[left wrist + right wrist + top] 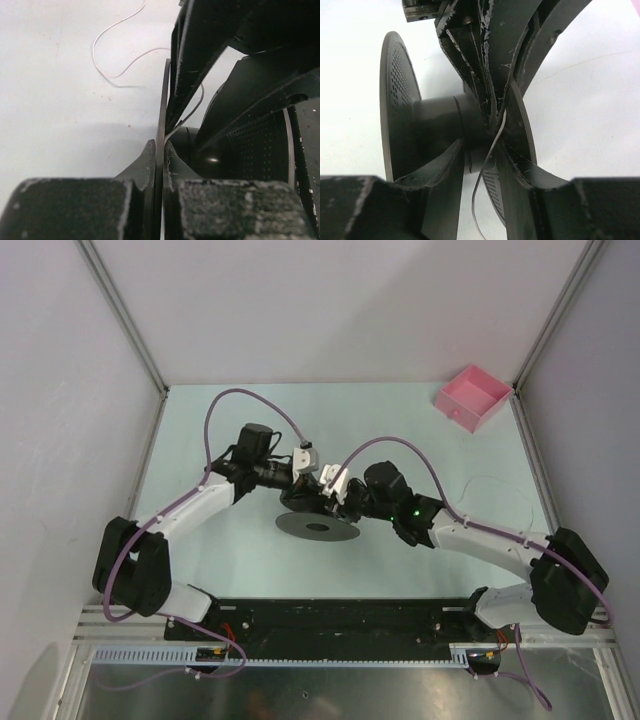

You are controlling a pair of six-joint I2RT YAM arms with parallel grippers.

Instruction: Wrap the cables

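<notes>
As the two arms meet over the middle of the pale table (400, 410), the left gripper (159, 162) stands pressed together on the thin rim of one flange of the dark grey spool (318, 525). Its fingers (142, 165) lie flat against either face of the disc.

The right gripper (480, 162) reaches in from the opposite side with its fingers (437, 165) spread, a clear gap showing between them close to the spool's hub. Whether either finger bears on the flange beside it cannot be told.

The wire (492, 150) (hair-fine and whitish) runs down through that gap, passing between the hub and the perforated flange and hanging loose below. In the left wrist view the same wire comes away from the spool just past the flange edge. More of it lies in slack curls on the table beyond, apart from both grippers.

From overhead the spool shows one flange as a dark disc just below the two wrists, and the wire there is too fine to trace with certainty. A pink box (472, 397) sits open at the far right corner, well apart from the spool.
</notes>
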